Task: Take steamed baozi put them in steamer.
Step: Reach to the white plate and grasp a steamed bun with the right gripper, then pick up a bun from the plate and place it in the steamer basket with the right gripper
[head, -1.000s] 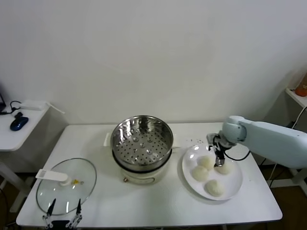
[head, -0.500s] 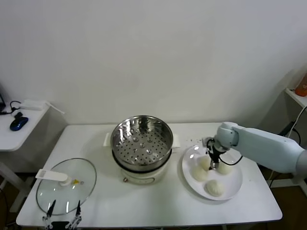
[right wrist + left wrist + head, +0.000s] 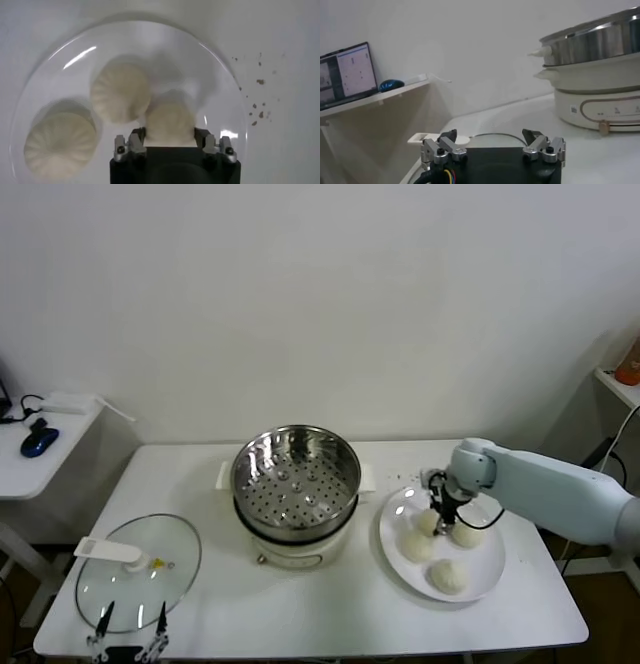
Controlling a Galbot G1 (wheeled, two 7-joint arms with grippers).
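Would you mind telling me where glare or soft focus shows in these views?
Head view: bright reflections on the steamer wall. Right wrist view: white streaks of glare on the plate rim, and the buns look soft. Left wrist view: the laptop is blurred.

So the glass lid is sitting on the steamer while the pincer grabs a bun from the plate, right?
Not quite. The head view shows the glass lid lying on the table, beside the open steamer. The right pincer is indeed closing on a bun on the plate.
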